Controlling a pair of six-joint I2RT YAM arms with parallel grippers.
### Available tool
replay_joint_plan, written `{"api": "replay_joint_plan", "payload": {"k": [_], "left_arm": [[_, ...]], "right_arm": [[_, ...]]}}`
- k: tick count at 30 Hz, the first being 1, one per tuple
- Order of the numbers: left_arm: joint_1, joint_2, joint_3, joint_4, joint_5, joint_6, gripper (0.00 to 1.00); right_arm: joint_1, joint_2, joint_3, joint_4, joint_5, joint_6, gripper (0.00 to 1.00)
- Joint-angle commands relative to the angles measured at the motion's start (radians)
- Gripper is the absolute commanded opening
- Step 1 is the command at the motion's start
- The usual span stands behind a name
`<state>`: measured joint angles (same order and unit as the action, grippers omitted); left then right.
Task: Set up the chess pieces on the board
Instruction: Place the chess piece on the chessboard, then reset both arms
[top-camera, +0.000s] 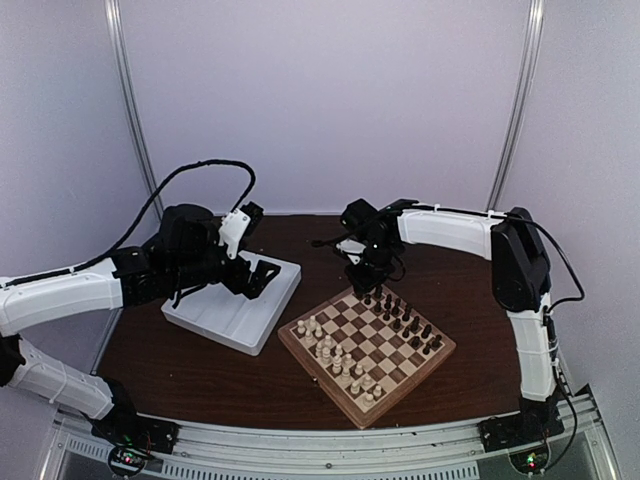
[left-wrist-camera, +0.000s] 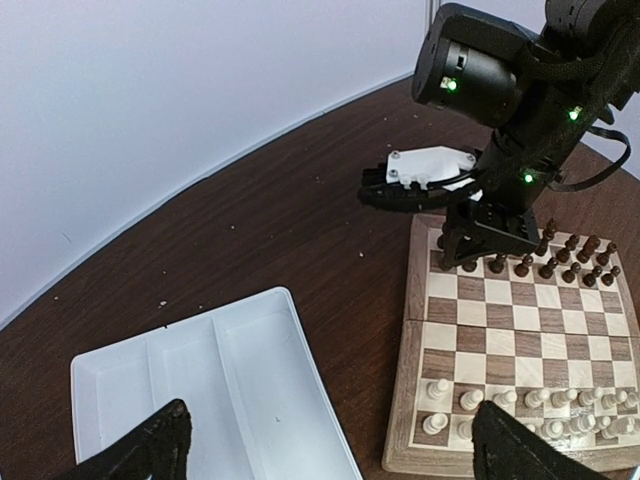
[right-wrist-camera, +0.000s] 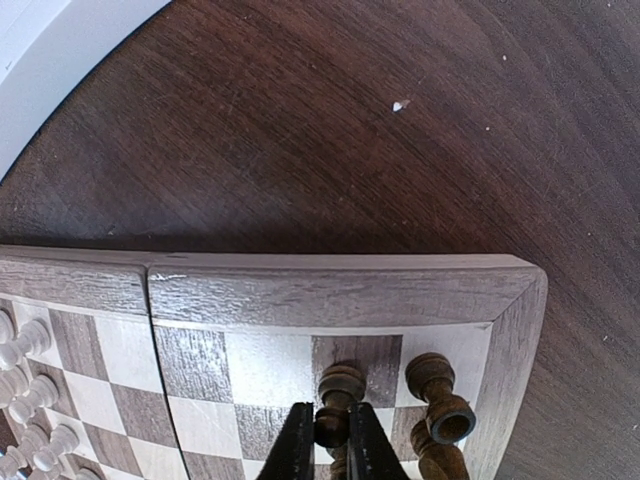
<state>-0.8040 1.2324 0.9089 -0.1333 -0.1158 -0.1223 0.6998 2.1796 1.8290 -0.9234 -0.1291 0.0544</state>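
Note:
The board (top-camera: 320, 385) lies on the table right of centre, with dark chess pieces (top-camera: 405, 320) in rows along its far-right side. My right gripper (right-wrist-camera: 333, 430) is shut on one dark chess piece (right-wrist-camera: 340, 392), upright over the second-row dark square beside the board's far corner. Another dark piece (right-wrist-camera: 440, 395) stands on the corner square next to it. I cannot tell if the held piece touches the board. My left gripper (left-wrist-camera: 335, 430) hangs open and empty over the white tray (left-wrist-camera: 200, 390), by the board's rim (left-wrist-camera: 405, 400).
Cream-white pieces (top-camera: 335, 355) fill the board's near-left rows. The white compartment tray (top-camera: 232, 305) sits left of the board, and its compartments look bare in the left wrist view. Dark wooden table (right-wrist-camera: 300, 150) runs beyond the board's far rim to the white walls.

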Motion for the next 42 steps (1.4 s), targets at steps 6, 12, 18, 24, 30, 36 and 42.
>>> {"api": "replay_joint_plan", "payload": {"k": [6,12,18,24,30,36,42], "left_arm": [[0.008,0.013,0.031,0.022,-0.006,-0.008,0.98],[0.008,0.001,0.031,0.014,-0.027,-0.004,0.98],[0.012,-0.011,0.032,0.006,-0.069,-0.019,0.98],[0.071,-0.064,-0.002,-0.025,-0.15,-0.092,0.98],[0.162,-0.158,-0.085,-0.103,-0.247,-0.109,0.98],[0.271,-0.301,-0.259,-0.067,-0.37,-0.087,0.98],[0.366,-0.353,-0.38,0.021,-0.4,-0.061,0.98]], "right_arm": [[-0.007,0.017,0.041,0.0,0.038,-0.007,0.21],[-0.008,0.008,0.045,0.003,0.03,-0.005,0.26],[-0.007,-0.018,0.073,-0.004,0.02,-0.008,0.3],[-0.007,-0.19,-0.045,0.112,0.045,-0.036,0.35],[-0.013,-0.588,-0.495,0.53,0.288,-0.067,0.66],[-0.13,-0.976,-0.978,0.898,0.609,0.011,1.0],[-0.23,-1.119,-1.213,1.096,0.757,-0.083,1.0]]}}
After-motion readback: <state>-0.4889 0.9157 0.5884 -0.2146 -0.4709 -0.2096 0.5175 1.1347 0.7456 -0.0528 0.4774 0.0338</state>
